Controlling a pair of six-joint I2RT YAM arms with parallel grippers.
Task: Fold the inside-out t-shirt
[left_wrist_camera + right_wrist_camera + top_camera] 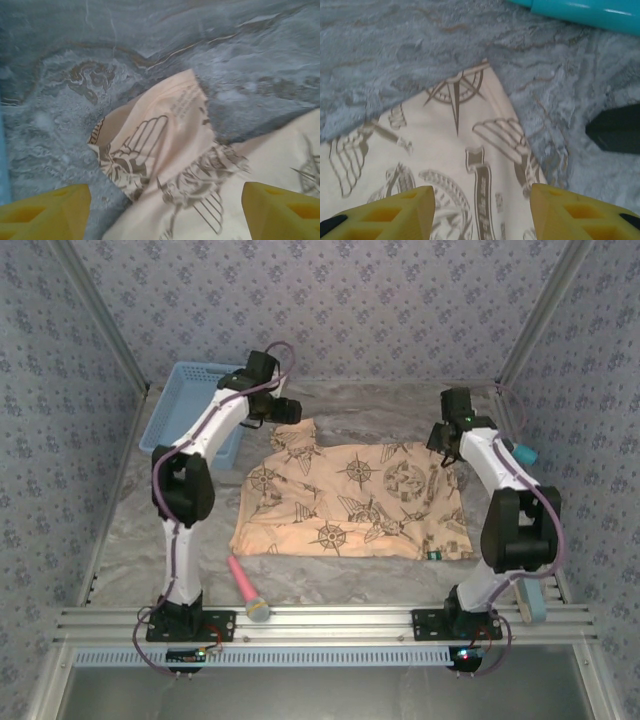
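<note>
The peach-tan emblem-printed cloth t-shirt (350, 500) lies spread out. Left gripper (162, 200) and right gripper (482, 195) hover over its far edge, jaws apart, seemingly empty.

The table (140, 540) has a grey, marbled top. A t-shirt (350, 502) lies spread flat across its middle, peach with dark compass and wing prints, one sleeve pointing to the far side. A blue basket (175, 390) stands in the far left corner, near that sleeve. A pink stick (243, 585) with a pale head lies by the near edge, apart from the shirt. A teal tube (526, 452) lies at the right edge, and a pale blue bar (535, 602) lies near the right near corner, partly hidden.
</note>
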